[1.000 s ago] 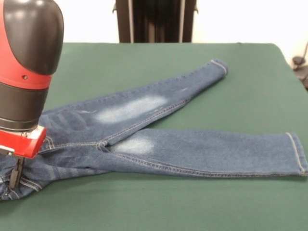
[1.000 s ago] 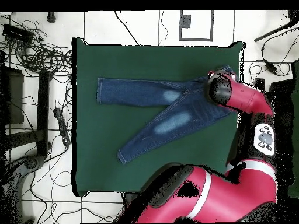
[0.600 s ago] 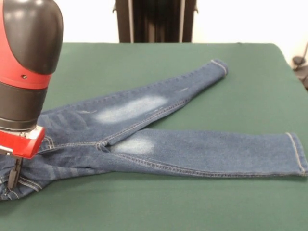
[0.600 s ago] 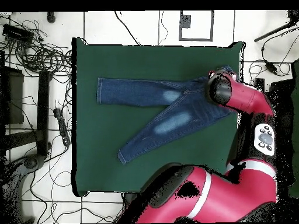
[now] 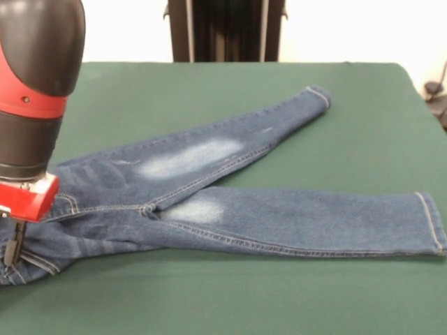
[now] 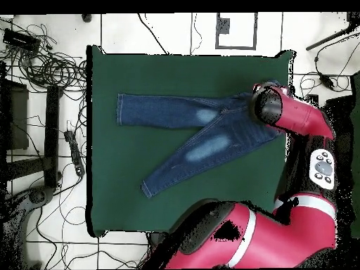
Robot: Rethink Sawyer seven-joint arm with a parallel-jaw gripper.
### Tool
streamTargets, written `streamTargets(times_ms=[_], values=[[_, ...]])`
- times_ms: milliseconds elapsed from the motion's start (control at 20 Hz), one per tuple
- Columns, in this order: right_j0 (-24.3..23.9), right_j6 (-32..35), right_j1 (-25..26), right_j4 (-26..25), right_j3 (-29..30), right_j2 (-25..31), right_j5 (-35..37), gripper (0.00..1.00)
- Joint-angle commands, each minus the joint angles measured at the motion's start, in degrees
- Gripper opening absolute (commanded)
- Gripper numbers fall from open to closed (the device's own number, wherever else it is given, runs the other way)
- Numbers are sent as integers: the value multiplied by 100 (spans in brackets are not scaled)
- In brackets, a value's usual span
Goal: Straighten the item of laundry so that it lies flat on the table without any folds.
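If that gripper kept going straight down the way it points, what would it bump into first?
Probably the waistband end of the small blue denim jeans: the gripper points down right over it, though contact is unclear.

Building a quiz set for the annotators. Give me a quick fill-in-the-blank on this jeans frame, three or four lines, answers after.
1. The jeans lie on a table covered in dark ____ cloth.
2. The gripper is at the ____ end of the jeans, not at the leg cuffs.
3. Both thighs carry a faded ____ patch.
4. The two legs spread apart in a ____ shape.

Missing words: green; waistband; whitish; V
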Motion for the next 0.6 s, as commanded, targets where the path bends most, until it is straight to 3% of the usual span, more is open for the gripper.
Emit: streamTargets(times_ms=[50,300,600], values=[[252,644,-422,275,-24,242,1418,100],[309,756,-608,283,-3,162,1867,100],[203,715,-633,452,-131,436,2462,100]])
